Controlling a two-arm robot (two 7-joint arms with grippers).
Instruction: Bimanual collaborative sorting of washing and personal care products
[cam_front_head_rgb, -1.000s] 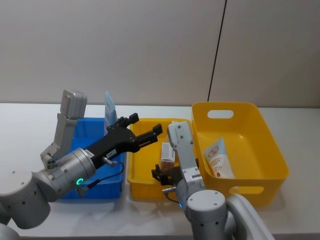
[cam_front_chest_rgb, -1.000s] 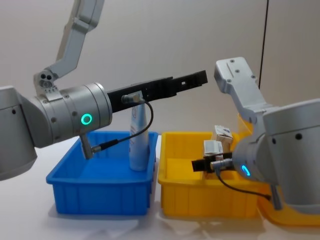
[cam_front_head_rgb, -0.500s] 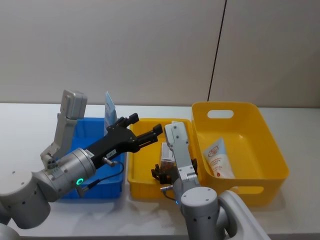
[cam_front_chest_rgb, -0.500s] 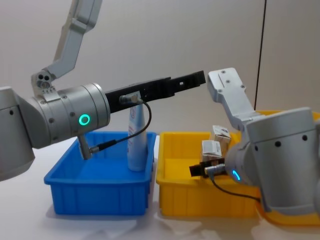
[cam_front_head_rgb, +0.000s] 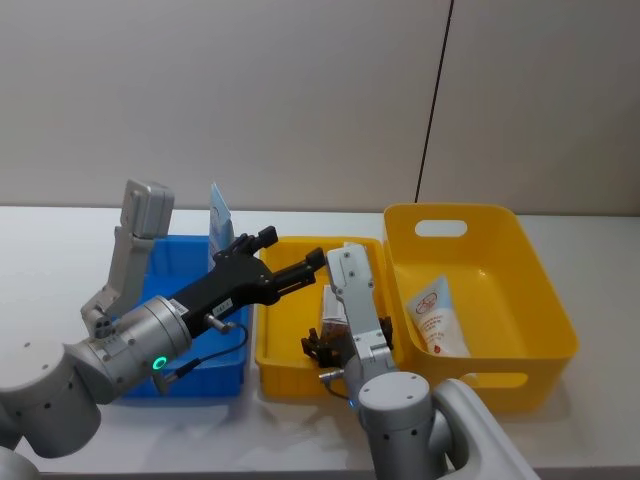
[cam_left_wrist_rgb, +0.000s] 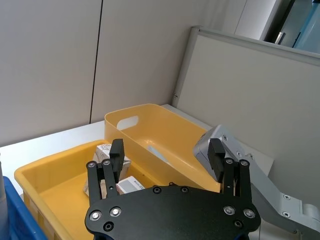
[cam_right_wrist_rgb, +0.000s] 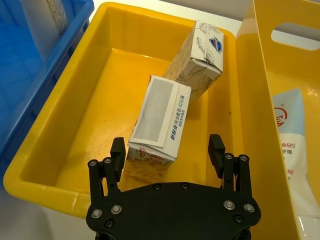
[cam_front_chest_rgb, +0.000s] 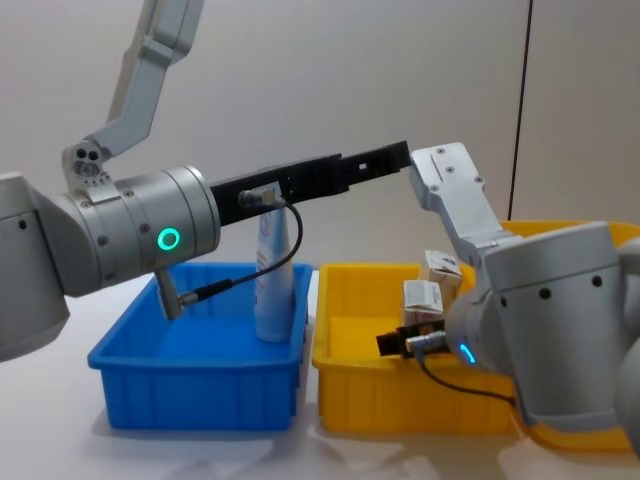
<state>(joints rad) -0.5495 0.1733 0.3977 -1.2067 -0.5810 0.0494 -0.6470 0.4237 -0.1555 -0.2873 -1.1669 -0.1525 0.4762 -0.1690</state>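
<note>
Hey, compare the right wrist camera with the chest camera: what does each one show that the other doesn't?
Right wrist view alone: the red-logo squeeze tube lying in the large yellow bin.

Chest view alone: the left gripper, held high over the bins, and the whole squeeze tube standing upright in the blue bin.

Both: two cartons inside the small yellow bin, with the blue bin beside it.

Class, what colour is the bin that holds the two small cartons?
Yellow. The bin with both cartons shows best in the right wrist view.
</note>
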